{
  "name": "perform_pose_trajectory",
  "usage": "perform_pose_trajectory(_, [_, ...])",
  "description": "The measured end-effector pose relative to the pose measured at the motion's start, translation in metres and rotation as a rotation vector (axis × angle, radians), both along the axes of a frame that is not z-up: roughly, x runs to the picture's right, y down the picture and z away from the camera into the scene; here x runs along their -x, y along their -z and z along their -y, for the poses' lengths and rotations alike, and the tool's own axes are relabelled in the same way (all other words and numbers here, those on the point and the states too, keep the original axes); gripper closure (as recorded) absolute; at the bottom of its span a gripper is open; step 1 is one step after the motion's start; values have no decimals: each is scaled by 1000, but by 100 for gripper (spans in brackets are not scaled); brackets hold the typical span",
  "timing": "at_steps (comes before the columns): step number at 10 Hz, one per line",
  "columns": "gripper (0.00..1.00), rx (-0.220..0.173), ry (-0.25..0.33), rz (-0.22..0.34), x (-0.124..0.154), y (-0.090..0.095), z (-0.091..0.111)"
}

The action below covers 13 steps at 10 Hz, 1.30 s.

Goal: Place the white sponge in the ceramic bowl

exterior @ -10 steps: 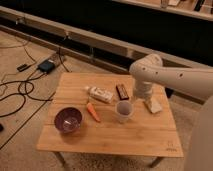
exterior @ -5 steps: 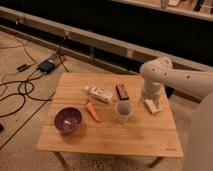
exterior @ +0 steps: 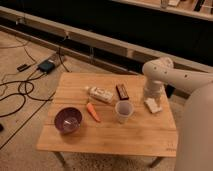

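Observation:
The white sponge (exterior: 152,105) lies flat on the right side of the wooden table (exterior: 110,137), right of a translucent cup (exterior: 124,111). My gripper (exterior: 150,96) hangs from the white arm (exterior: 159,70), pointing down just above the sponge's far edge. It is open and holds nothing. The ceramic bowl (exterior: 68,120), dark purple and empty, sits near the table's front left, well away from the gripper.
An orange carrot (exterior: 93,112) lies between bowl and cup. A white printed tube (exterior: 101,94) and a dark bar (exterior: 121,91) lie behind the cup. Cables and a small box (exterior: 46,65) are on the floor to the left. A dark wall runs behind the table.
The arm has shifted slightly to the right, bringing the gripper over the sponge. The objects on the table have not moved.

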<state>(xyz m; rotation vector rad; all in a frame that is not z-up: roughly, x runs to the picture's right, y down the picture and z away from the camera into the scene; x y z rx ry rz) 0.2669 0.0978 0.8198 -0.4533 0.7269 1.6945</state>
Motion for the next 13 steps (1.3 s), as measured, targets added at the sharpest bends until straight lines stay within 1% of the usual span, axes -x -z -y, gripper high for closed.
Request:
perform_pose_trajectory(3, [35, 38, 6, -13, -18, -20, -11])
perform_pose_trajectory(9, [35, 98, 6, -34, -28, -48, -22])
perform_pose_trajectory(13, [35, 128, 14, -52, -35, -63, -27])
